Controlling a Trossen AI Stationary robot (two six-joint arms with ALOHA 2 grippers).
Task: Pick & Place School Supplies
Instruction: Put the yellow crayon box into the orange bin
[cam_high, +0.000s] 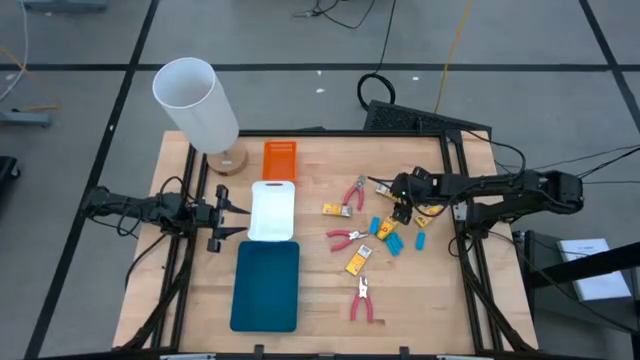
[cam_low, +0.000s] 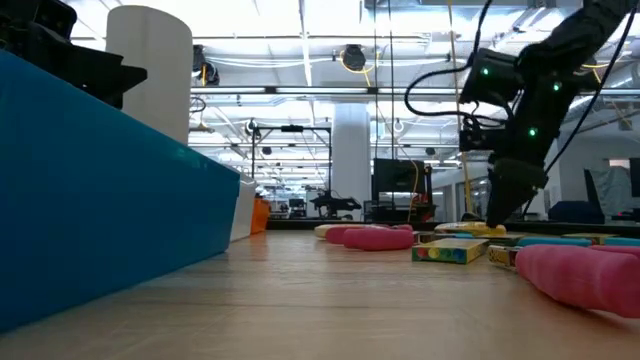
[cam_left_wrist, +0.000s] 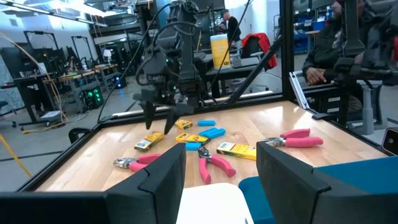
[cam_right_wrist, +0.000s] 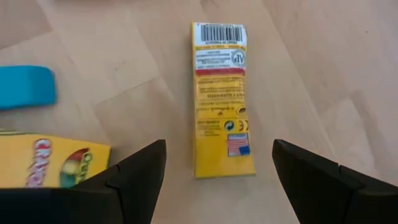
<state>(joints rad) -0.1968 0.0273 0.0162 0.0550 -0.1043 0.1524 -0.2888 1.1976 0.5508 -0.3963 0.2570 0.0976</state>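
The left gripper (cam_high: 232, 217) waits half open and empty near the table's (cam_high: 320, 310) left edge. Toward the right edge, the right gripper (cam_right_wrist: 214, 165) hangs wide open, empty, straddling 1 yellow packet (cam_right_wrist: 222, 99) lying flat. The pick looks about to start: next it likely must lower and close on the packet.

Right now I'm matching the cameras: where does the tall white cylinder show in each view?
High: white cylinder, upper left.
Low: upper left, above teal tray's edge.
Left wrist: not in it.
Right wrist: not in it.
Shared landmark: teal tray, absent from right wrist.
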